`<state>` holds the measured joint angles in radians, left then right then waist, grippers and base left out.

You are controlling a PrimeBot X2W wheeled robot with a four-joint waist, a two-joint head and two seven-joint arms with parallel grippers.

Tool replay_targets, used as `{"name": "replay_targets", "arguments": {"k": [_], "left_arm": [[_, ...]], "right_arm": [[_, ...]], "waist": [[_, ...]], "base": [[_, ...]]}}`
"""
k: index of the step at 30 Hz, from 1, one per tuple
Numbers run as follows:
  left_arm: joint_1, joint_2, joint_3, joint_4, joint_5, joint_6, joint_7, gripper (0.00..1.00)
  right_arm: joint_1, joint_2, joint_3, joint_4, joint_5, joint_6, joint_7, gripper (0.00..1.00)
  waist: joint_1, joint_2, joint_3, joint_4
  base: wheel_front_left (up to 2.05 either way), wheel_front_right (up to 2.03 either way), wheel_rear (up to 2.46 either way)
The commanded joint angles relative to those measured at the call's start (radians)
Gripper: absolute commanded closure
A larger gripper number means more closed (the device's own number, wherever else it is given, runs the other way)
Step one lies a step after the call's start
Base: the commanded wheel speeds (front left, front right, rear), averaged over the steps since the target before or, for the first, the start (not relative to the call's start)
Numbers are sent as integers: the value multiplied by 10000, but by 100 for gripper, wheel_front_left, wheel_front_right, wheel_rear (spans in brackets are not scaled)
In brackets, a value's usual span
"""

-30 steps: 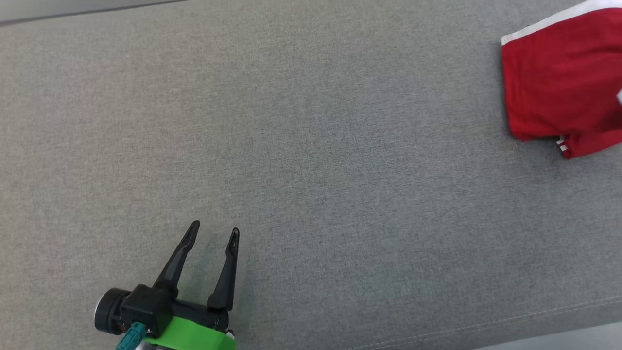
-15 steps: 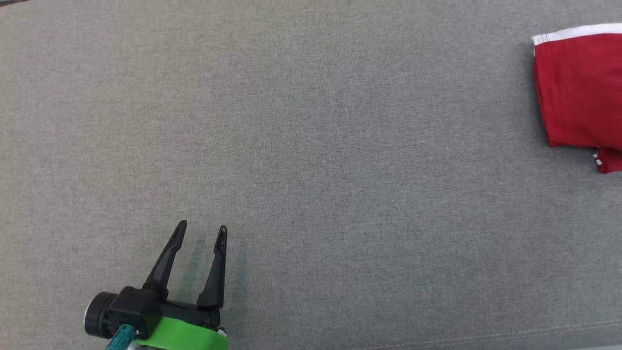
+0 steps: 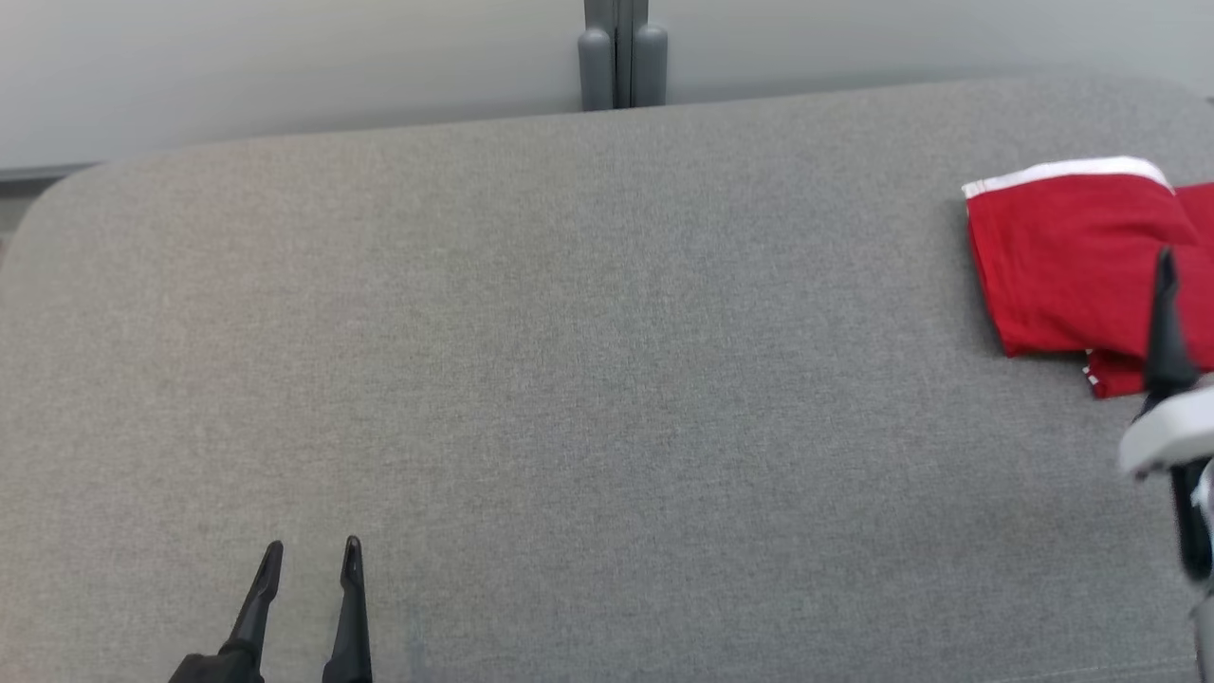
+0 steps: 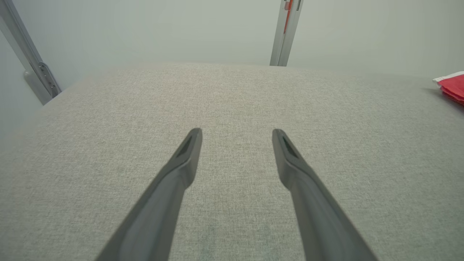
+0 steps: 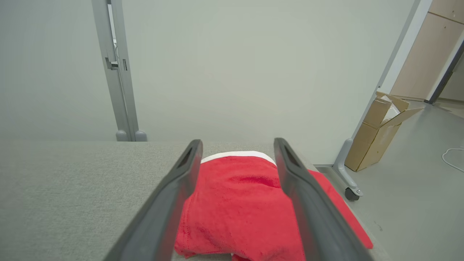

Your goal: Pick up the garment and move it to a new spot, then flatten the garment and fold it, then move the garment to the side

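Grey woven tabletop, folded red garment, white trim

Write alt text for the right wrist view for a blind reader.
A folded red garment with white trim lies at the right end of a grey fabric surface, framed between the dark fingers of the open right gripper. Behind stand a pale wall and a grey metal post; a cardboard box sits on the floor at right.
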<state>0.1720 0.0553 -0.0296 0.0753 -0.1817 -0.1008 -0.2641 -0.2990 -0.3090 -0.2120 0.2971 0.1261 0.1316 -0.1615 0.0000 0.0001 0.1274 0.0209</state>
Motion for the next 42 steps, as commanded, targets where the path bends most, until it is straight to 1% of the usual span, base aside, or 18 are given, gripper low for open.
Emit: {"name": "replay_targets", "arguments": {"k": [1, 4, 6, 9, 10, 13, 19, 23, 26, 27, 29, 42], "left_arm": [[226, -2, 133, 31, 72, 72, 1, 0], [439, -24, 381, -32, 131, 133, 1, 0], [545, -30, 468, -5, 125, 116, 1, 0], [639, -37, 424, 85, 141, 66, 1, 0], [666, -38, 393, 117, 84, 44, 1, 0], [676, -39, 289, 97, 56, 30, 1, 0], [647, -39, 46, 147, 141, -26, 1, 0], [577, -39, -8, 149, 87, 31, 1, 0], [480, -37, -148, 127, 22, -57, 1, 0], [576, -48, -157, 179, 7, -46, -2, 100], [607, -59, -183, 358, -10, -46, 2, 100], [23, 45, -37, 561, -2597, -80, 543, 100]], "right_arm": [[661, 128, 309, -251, 271, -9, -257, 0], [2000, 569, 520, -763, 863, -19, -703, 0], [2691, 895, 702, -1033, 917, -18, -894, 0], [3509, 1321, 856, -1301, 634, -19, -1028, 0], [3854, 1652, 865, -1671, 397, -19, -1032, 0], [4530, 2056, 842, -2051, -81, -19, -1033, 0], [4900, 2429, 1167, -2375, -521, -19, -1036, 0], [4766, 2515, 1214, -2440, -595, -19, -1036, 0], [4730, 2543, 1198, -2465, -595, -19, -1036, 0], [4783, 2552, 1216, -2390, -578, 0, -1011, 100], [4811, 2598, 1229, -2212, -575, 0, -998, 100], [4280, 2592, 1162, -1916, 2083, -2, -332, 100]], "waist": [[0, -1, -1231, 97], [0, -1, -1450, 142], [0, -1, -1555, 165], [0, -1, -1713, 180], [0, -1, -1793, 182], [0, -1, -1902, 214], [0, -1, -1903, 105], [0, -1, -1879, 30], [0, -1, -1858, 33], [0, -1, -1861, 28], [0, -1, -1861, 26], [0, -1, -1797, 1]], "base": [[0, 0, 0], [0, 0, 0], [0, 0, 0], [0, 0, 0], [0, 0, 0], [0, 0, 0], [0, 0, 0], [0, 0, 0], [0, 0, 0], [0, 0, 0], [0, 0, 0], [0, 0, 0]]}}
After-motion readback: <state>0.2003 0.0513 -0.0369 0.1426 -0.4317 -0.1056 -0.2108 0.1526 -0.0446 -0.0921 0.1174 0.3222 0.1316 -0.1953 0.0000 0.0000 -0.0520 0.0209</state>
